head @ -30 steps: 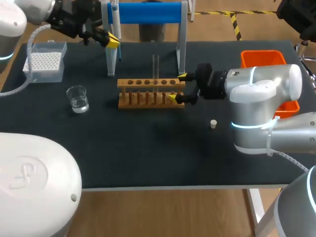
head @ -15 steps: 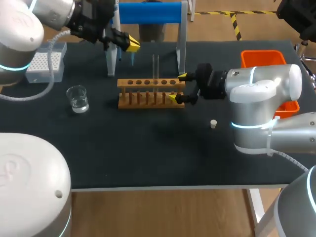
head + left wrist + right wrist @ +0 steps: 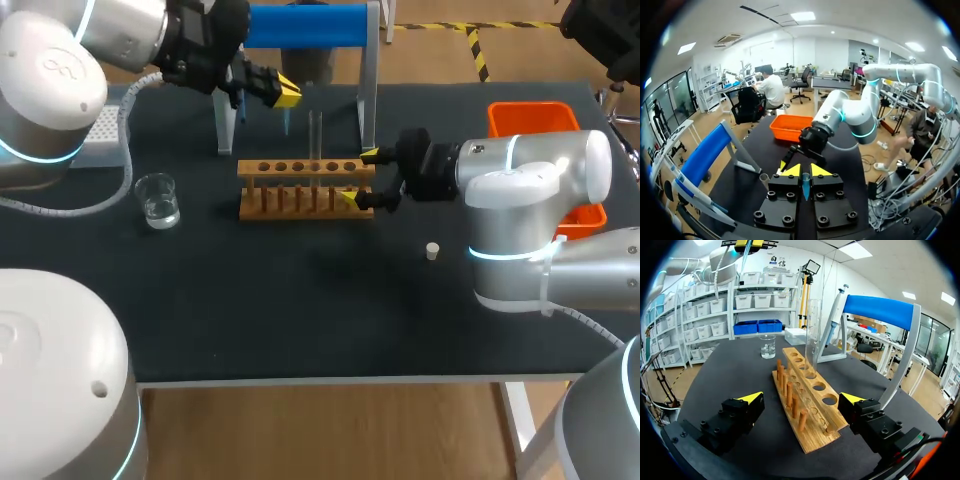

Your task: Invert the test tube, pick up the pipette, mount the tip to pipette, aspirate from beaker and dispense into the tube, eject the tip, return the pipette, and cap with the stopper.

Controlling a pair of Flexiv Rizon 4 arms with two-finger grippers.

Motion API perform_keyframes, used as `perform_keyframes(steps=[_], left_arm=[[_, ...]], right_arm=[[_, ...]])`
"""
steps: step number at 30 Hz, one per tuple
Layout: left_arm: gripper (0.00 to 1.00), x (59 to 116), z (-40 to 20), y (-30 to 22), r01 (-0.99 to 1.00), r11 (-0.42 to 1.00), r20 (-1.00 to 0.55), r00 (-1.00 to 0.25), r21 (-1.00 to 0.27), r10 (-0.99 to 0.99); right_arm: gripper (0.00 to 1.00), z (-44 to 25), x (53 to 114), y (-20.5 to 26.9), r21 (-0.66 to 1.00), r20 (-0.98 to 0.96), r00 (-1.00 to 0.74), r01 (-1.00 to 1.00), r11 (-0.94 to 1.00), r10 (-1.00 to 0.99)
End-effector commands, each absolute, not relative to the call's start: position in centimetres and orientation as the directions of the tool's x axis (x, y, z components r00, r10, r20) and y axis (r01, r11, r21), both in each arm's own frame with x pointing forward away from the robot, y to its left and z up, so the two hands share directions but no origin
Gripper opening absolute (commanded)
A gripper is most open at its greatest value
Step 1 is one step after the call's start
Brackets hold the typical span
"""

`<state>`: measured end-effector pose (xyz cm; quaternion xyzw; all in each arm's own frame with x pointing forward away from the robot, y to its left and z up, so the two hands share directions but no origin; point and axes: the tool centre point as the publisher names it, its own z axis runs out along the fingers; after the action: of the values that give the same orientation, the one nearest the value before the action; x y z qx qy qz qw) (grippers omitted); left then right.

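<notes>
Left fingers (image 3: 792,170) pinch blue tip (image 3: 805,187) behind rack (image 3: 300,190); right fingers (image 3: 751,398) spread astride rack end. Best: centre tip over test tube (image 3: 315,135) mouth.

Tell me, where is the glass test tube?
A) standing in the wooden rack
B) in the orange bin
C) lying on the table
A: the test tube stands upright in a hole of the wooden rack.

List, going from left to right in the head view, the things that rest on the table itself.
tip box, beaker, wooden test tube rack, white stopper, orange bin
</notes>
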<state>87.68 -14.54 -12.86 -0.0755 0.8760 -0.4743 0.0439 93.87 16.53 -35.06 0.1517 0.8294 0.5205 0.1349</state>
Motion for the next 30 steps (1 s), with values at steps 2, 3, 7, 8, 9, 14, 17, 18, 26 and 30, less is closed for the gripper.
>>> perform_keyframes(steps=[2,3,7,8,9,14,17,18,26,30], left_arm=[[0.00,87.82,-13.16,-14.86,-0.090,0.536,-0.004,-0.985,-0.840,-0.173],[0.00,87.83,-13.16,-14.87,-0.090,0.535,-0.003,-0.985,-0.840,-0.171],[0.00,87.94,-13.19,-14.84,-0.089,0.537,0.003,-0.987,-0.839,-0.159],[0.00,87.96,-13.21,-14.80,-0.090,0.539,0.005,-0.988,-0.838,-0.157],[0.00,87.97,-13.24,-14.71,-0.091,0.539,0.006,-0.988,-0.837,-0.156],[0.00,87.90,-13.30,-14.33,-0.093,0.541,0.018,-0.990,-0.836,-0.142],[0.00,87.87,-13.30,-14.24,-0.092,0.541,0.021,-0.991,-0.836,-0.135],[0.00,87.87,-13.30,-14.24,-0.092,0.541,0.021,-0.991,-0.836,-0.135],[0.00,87.87,-13.30,-14.24,-0.092,0.541,0.021,-0.991,-0.836,-0.135],[0.00,87.87,-13.30,-14.24,-0.092,0.541,0.021,-0.991,-0.836,-0.135]], right_arm=[[1.00,-35.13,93.75,16.55,0.905,-0.069,-0.916,0.110,0.411,0.396],[1.00,-35.13,93.75,16.55,0.905,-0.069,-0.916,0.110,0.411,0.396],[1.00,-35.13,93.75,16.55,0.905,-0.069,-0.916,0.110,0.411,0.396],[1.00,-35.13,93.75,16.55,0.905,-0.069,-0.916,0.110,0.411,0.396],[1.00,-35.13,93.75,16.55,0.905,-0.069,-0.916,0.110,0.411,0.396],[1.00,-35.13,93.75,16.55,0.905,-0.069,-0.916,0.110,0.411,0.396],[1.00,-35.13,93.75,16.55,0.905,-0.069,-0.916,0.110,0.411,0.396],[1.00,-35.13,93.75,16.55,0.905,-0.069,-0.916,0.110,0.411,0.396],[1.00,-35.13,93.75,16.55,0.905,-0.069,-0.916,0.110,0.411,0.396],[1.00,-35.13,93.75,16.55,0.905,-0.069,-0.916,0.110,0.411,0.396]])
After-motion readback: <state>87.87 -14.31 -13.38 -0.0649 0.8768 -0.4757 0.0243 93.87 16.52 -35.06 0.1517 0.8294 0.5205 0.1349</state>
